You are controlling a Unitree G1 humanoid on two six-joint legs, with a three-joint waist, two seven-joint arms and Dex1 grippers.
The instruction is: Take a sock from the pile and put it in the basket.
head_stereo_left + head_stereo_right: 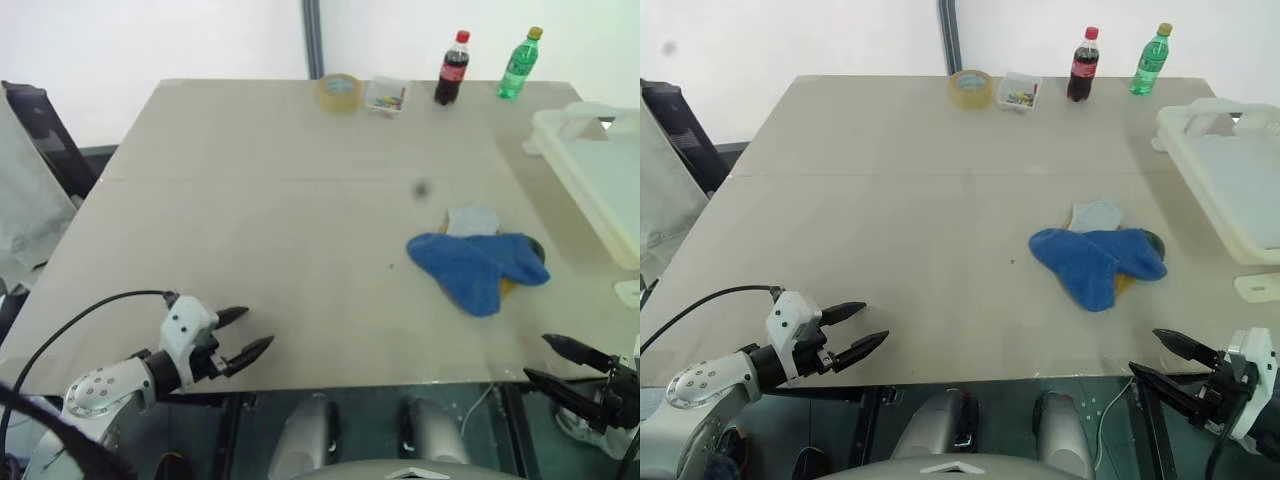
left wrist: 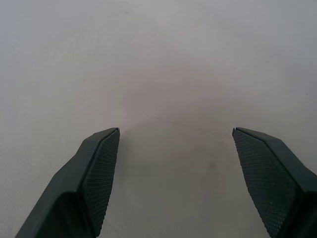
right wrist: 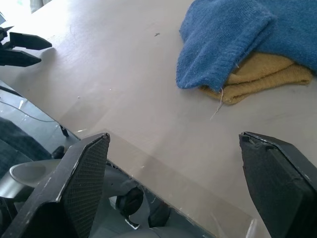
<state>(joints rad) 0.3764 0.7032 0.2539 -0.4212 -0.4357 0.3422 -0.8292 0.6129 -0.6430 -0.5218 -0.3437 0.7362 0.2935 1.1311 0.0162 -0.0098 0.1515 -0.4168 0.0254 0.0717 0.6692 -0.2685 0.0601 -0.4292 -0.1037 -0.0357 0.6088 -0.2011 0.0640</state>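
The pile point(image 1: 480, 262) lies right of the table's middle, with a royal-blue sock point(image 1: 465, 270) on top of a light grey one point(image 1: 472, 221) and a mustard-yellow one point(image 3: 262, 74). The cream basket point(image 1: 590, 160) stands at the table's right edge, cut off by the picture. My left gripper point(image 1: 248, 335) is open at the near left edge, empty, far from the pile. My right gripper point(image 1: 555, 360) is open and empty at the near right edge, a short way in front of the pile.
Along the far edge stand a tape roll point(image 1: 339, 92), a small clear box point(image 1: 387, 96), a cola bottle point(image 1: 452, 68) and a green bottle point(image 1: 518, 63). A dark chair point(image 1: 45, 125) is off the table's left side.
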